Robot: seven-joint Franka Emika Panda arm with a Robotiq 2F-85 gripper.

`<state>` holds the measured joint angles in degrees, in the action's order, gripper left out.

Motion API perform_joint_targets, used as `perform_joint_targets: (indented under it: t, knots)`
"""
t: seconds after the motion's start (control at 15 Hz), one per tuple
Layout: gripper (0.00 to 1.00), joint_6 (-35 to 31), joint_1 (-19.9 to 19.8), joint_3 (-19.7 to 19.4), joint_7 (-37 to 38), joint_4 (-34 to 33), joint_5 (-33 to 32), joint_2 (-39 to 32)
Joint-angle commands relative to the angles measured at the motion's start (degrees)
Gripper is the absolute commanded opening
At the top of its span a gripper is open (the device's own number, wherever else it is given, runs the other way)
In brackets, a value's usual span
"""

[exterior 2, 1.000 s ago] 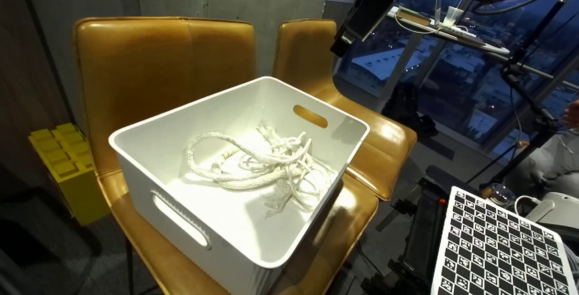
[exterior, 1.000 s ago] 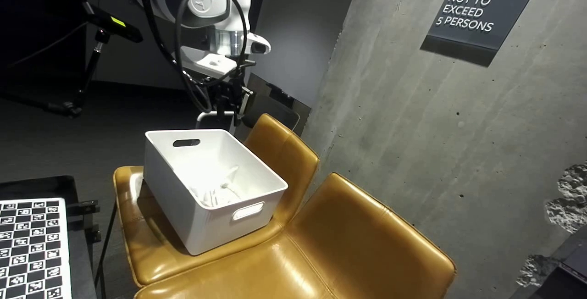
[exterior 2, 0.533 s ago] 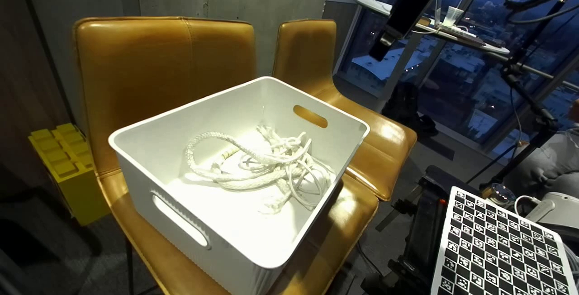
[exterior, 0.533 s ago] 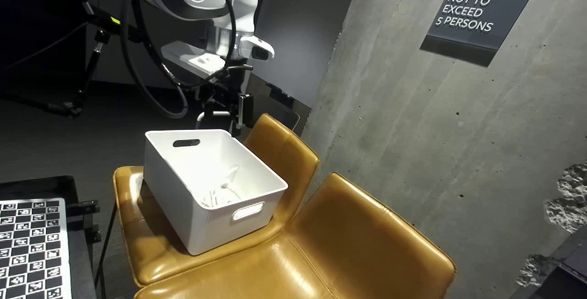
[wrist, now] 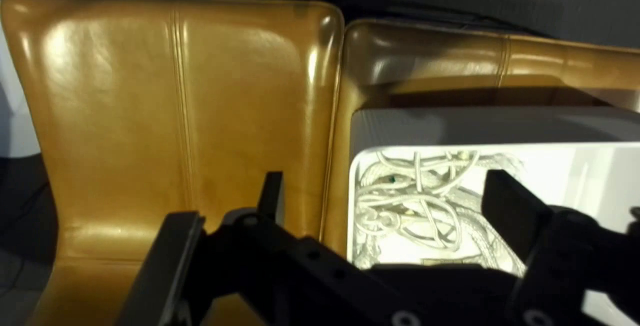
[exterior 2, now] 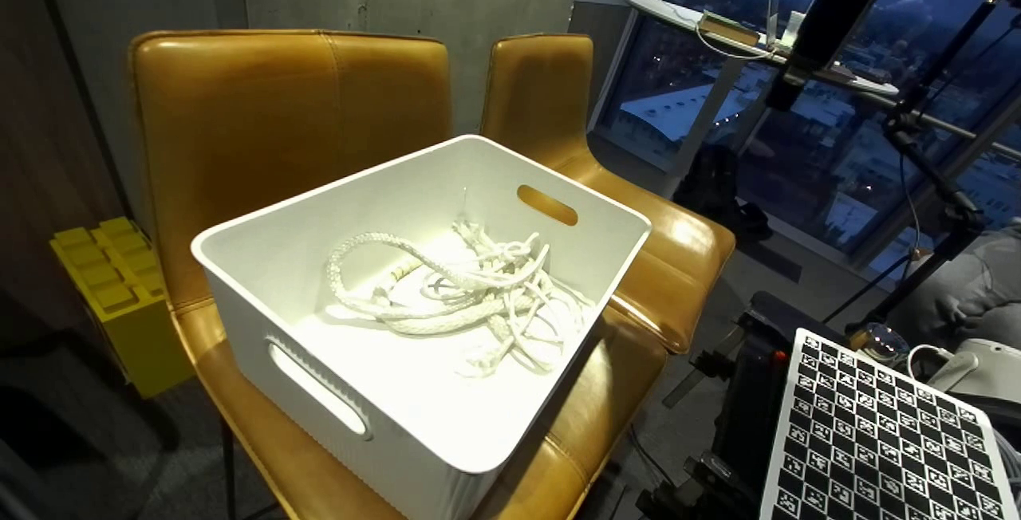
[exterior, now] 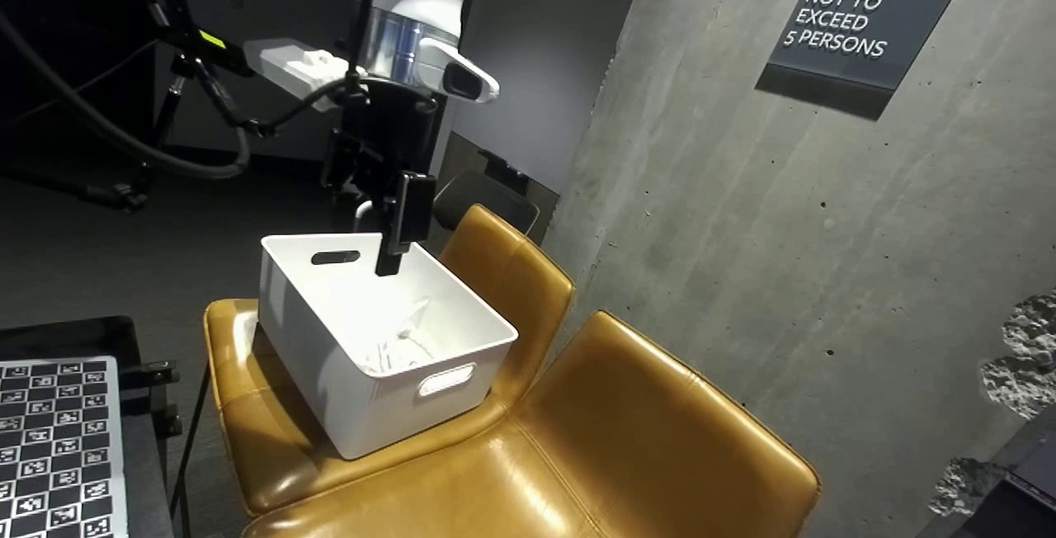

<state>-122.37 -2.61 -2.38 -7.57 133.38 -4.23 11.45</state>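
A white box (exterior: 322,381) rests on a tan leather chair (exterior: 239,414). Inside it lies a tangle of white rope and thin cord (exterior 2: 447,321), heaped toward one end. My gripper (wrist: 384,183) is open, its black fingers (wrist: 510,211) wide apart with nothing between them. In the wrist view one finger stands over the tan chair and the opposite one over the box, with the cord (wrist: 412,197) seen below between them. In an exterior view the fingertips (exterior: 388,264) overlap the far rim of the box. Whether they are over its inside cannot be told.
A second tan chair (exterior: 676,406) adjoins the first. A concrete wall (exterior: 742,208) rises behind the chairs. A checkered marker board (exterior 2: 885,440) sits on a black stand beside them. There is a yellow block (exterior 2: 120,305) on the floor and a camera stand (exterior: 165,117) behind.
The arm has come lower and larger in an exterior view, and its fingers have shifted rightward in an exterior view. Its cable swings to the left. Box and chairs stay put.
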Motion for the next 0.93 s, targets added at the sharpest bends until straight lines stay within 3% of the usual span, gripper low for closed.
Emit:
perform_joint_targets:
  t: [0.0, 0.4, 0.47, 0.87]
  knots:
    - [1.00, 8.0, -0.9, -2.2, -1.7, 4.4, 1.6, 6.7]
    - [1.00, 7.9, -2.7, -4.1, -2.9, 12.5, -2.5, 17.5]
    - [1.00, 7.6, -2.0, -3.6, -1.6, 9.2, -1.4, 12.2]
    - [1.00, 7.6, -2.3, -3.9, -1.9, 12.2, -2.0, 16.7]
